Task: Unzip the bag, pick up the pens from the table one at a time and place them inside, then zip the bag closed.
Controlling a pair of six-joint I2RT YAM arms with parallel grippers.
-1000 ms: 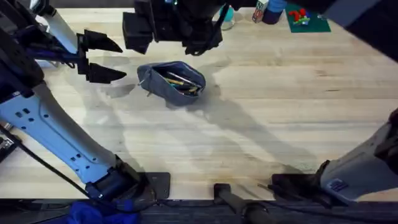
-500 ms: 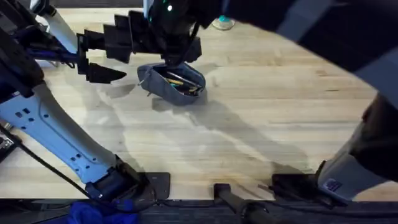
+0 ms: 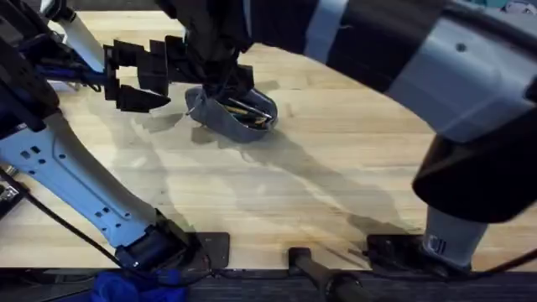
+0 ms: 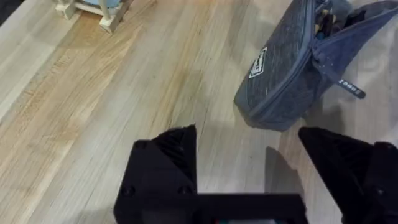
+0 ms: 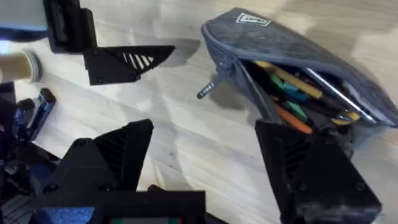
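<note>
Overhead shows the right gripper (image 3: 220, 80) has swung in over the bag (image 3: 235, 113), jaws wide and empty; pens (image 5: 298, 93) already lie inside, so zipping remains.

So the tabletop (image 3: 352, 168) is a pale butcher-block slab, planks running side to side with light grain. Lying on it toward the far left is a blue-grey fabric pencil pouch (image 3: 231, 113), unzipped and gaping, with a bunch of pens (image 5: 298, 93) showing inside: orange, yellow, teal, and a silvery one. Its small pull tab (image 5: 206, 92) sticks out above the wood. A little wooden stand (image 4: 93, 9) sits nearby on the tabletop too.
</note>
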